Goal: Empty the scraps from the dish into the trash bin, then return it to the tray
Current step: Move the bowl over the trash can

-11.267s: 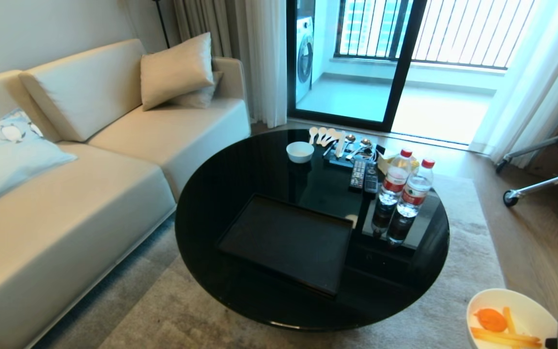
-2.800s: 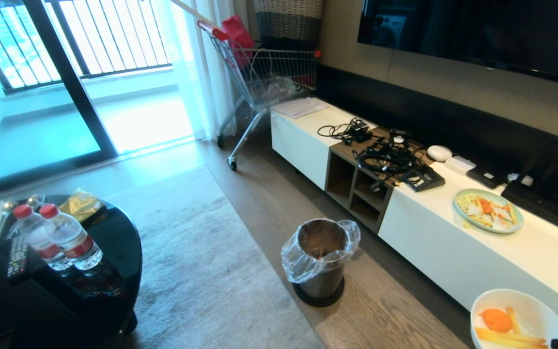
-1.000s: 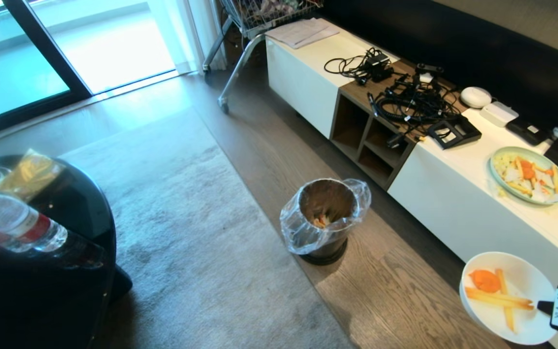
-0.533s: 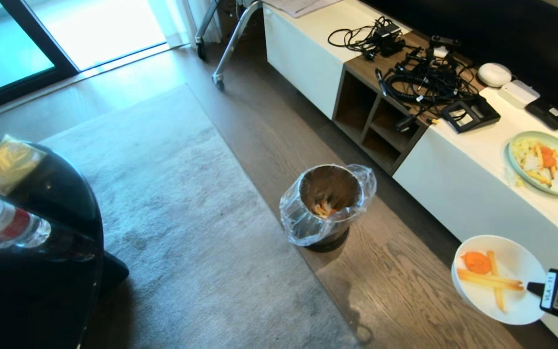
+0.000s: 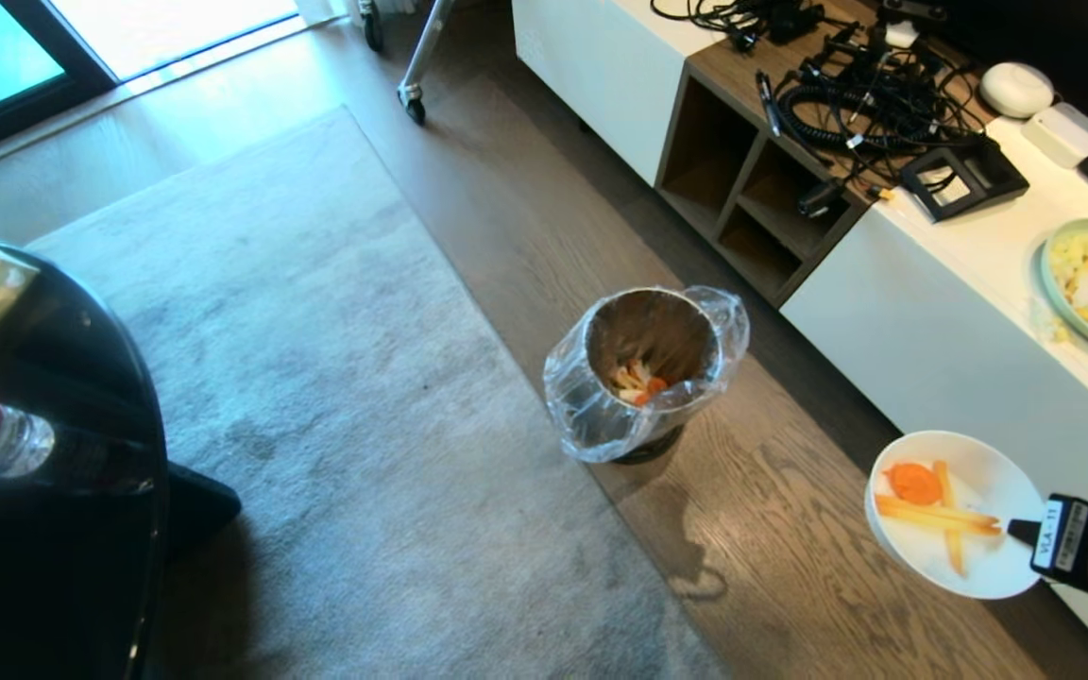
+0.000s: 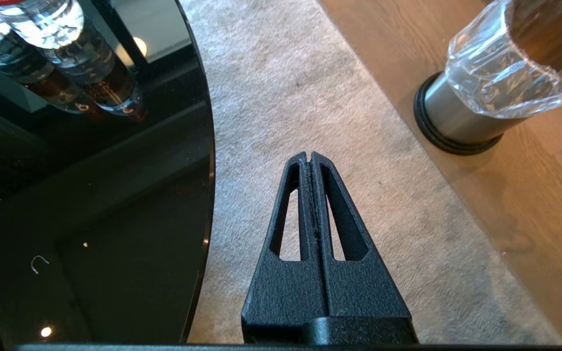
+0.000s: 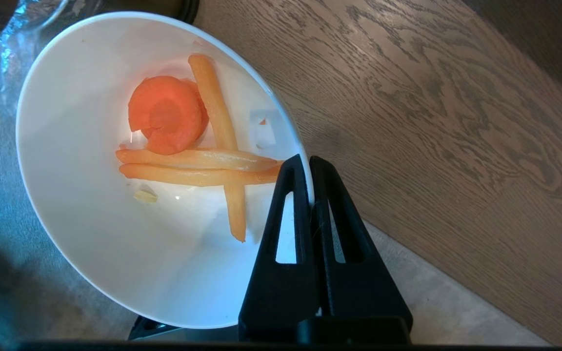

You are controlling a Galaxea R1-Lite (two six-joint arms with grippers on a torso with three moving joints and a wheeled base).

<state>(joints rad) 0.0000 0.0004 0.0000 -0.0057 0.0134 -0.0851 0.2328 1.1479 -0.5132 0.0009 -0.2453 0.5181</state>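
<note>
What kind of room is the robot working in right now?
Most likely a home living room: a grey rug on wood flooring, a low white media cabinet strewn with cables, and a glossy black coffee table holding bottled water.

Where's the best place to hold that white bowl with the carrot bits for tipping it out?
By the thin rim, from the side away from the trash bin, one finger inside the wall and one outside, as the right gripper pinches the bowl now; the far edge stays free for pouring.
</note>
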